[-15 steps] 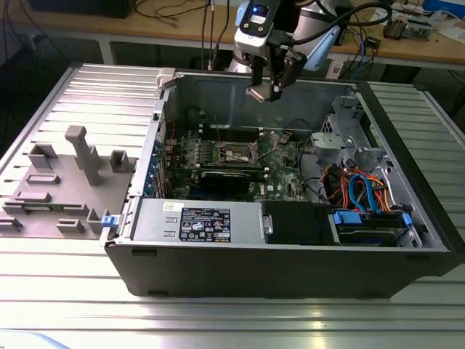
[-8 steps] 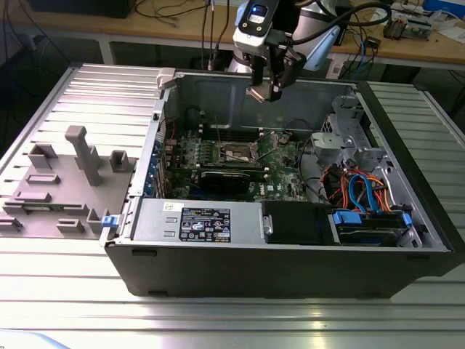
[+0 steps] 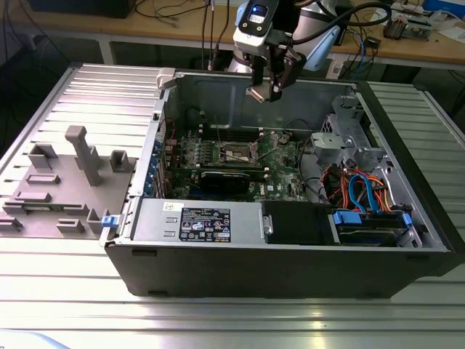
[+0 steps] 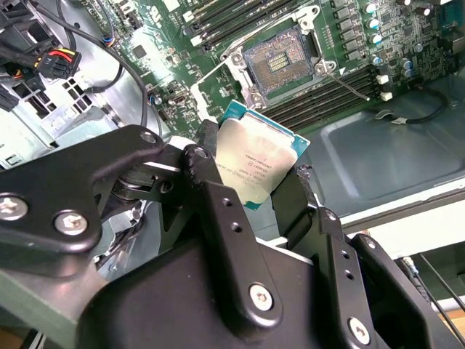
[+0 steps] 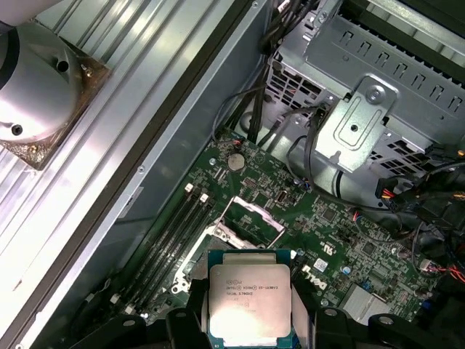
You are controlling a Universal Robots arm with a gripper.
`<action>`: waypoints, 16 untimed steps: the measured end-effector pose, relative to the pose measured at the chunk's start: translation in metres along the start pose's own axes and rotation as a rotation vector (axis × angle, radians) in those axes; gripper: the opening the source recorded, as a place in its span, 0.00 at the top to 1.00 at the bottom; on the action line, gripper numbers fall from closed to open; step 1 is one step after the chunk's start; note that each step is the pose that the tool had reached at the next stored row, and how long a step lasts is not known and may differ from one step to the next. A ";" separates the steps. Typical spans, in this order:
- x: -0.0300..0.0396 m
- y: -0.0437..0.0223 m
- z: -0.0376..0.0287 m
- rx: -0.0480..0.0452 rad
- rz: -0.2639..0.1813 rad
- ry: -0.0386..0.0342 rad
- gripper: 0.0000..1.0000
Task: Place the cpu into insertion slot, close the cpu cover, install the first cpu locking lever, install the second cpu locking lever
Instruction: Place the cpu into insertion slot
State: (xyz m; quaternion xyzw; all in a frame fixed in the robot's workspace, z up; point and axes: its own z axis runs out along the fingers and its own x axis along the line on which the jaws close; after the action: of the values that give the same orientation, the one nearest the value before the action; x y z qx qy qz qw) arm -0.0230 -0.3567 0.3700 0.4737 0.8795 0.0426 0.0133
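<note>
**Cpu (image 4: 258, 163) aloft in the gripper, insertion slot bare below**

Rides pinched between the black fingers (image 4: 218, 211) of the gripper (image 3: 270, 86), caught on two opposite edges, dull metal top turned toward both wrist views. Hangs in the air over the open computer case (image 3: 254, 273), in front of the inner face of the wall farthest from the exterior camera, touching nothing but the fingers.

Looks down on the insertion slot (image 4: 280, 62), set mid-board on the green motherboard (image 5: 341, 240) that lines the case floor, flanked by banks of long black memory slots (image 4: 327, 98). Shows an uncovered contact field in the second wrist view, so judged open and without a chip.

Turns on one relation: slot below the chip and well apart from it, offset toward the middle of the case and slightly toward the exterior view's left of the gripper. By judgement, calls for a descent together with a short shift inward from that far wall.

Being square, offers no true long axis; better read by its edges. Appears tipped rather than level, free edge leading toward the board. Seems turned a little against the slot's silvery rim in both wrist views, though possibly by perspective alone.

As for the case: rests near the middle of the ribbed metal worktop (image 3: 218, 320).
</note>
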 end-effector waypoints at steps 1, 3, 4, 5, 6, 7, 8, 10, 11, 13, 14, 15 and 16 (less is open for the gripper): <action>0.0000 0.0000 0.0000 0.0001 0.000 -0.0001 0.46; 0.0000 0.0000 0.0000 0.0001 0.000 -0.0001 0.46; 0.0000 0.0000 0.0000 0.0002 0.000 -0.0002 0.46; 0.0000 0.0000 0.0000 0.0002 0.000 -0.0002 0.46; 0.0000 0.0000 0.0000 0.0001 0.001 -0.0003 0.46; 0.0000 0.0000 0.0000 0.0001 0.002 -0.0004 0.46; 0.0000 0.0001 0.0000 0.0001 0.005 -0.0007 0.46; 0.0000 0.0001 0.0000 -0.0002 0.022 -0.0022 0.46; 0.0000 0.0000 0.0000 -0.0004 0.032 -0.0030 0.46; 0.0000 0.0000 0.0001 -0.0012 0.074 -0.0067 0.46; 0.0000 0.0000 0.0001 -0.0015 0.093 -0.0083 0.46; 0.0000 0.0000 0.0001 -0.0016 0.105 -0.0094 0.46; 0.0000 0.0000 0.0001 -0.0017 0.113 -0.0101 0.46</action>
State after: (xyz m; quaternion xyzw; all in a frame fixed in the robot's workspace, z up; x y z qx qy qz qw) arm -0.0230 -0.3567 0.3699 0.5230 0.8511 0.0417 0.0157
